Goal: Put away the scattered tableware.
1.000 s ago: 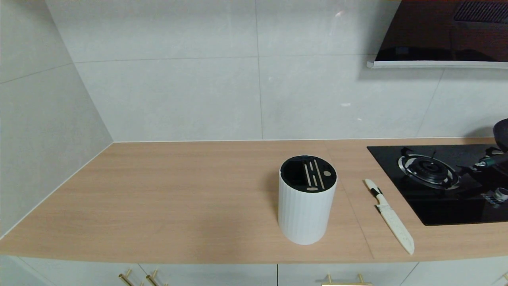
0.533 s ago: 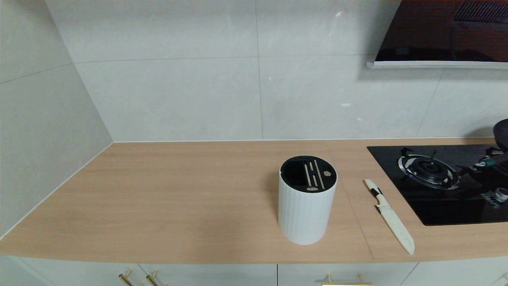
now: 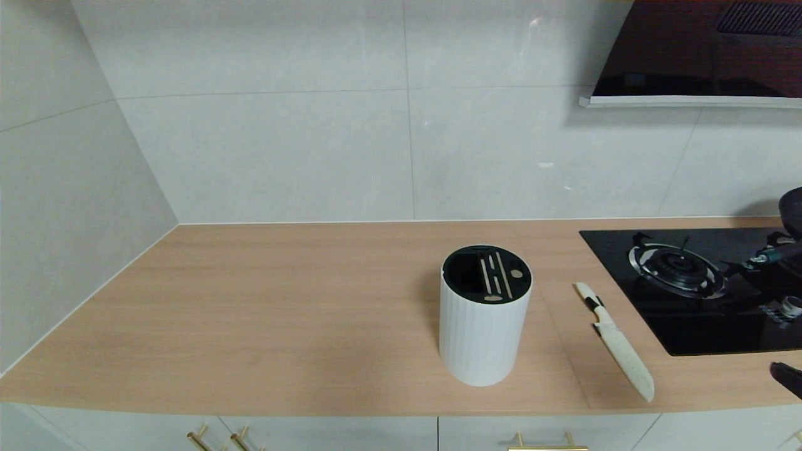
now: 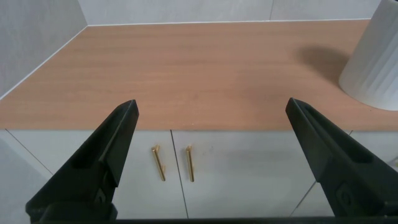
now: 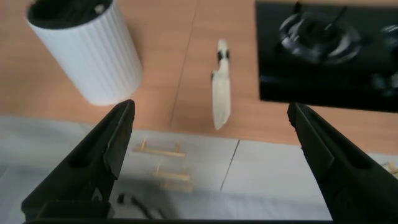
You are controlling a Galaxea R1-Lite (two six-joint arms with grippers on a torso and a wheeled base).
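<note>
A white ribbed knife holder [image 3: 484, 326] with a black slotted top stands upright on the wooden counter [image 3: 282, 313]. To its right, a cream knife [image 3: 614, 341] lies flat with its blade toward the counter's front edge. My right gripper [image 5: 210, 107] hangs open in front of that edge, facing the knife [image 5: 221, 93] and the holder [image 5: 93, 53]. One of its dark fingers [image 3: 788, 378] shows at the lower right of the head view. My left gripper [image 4: 210, 106] is open and empty before the counter front, well left of the holder [image 4: 376, 62].
A black gas hob [image 3: 695, 288] with a burner takes up the counter's right end, under a range hood [image 3: 695, 56]. Tiled walls close the back and left. Cabinet doors with gold handles [image 4: 173, 163] sit below the counter.
A dark finger of my right gripper has come into the head view at the lower right. The knife and the holder have not moved.
</note>
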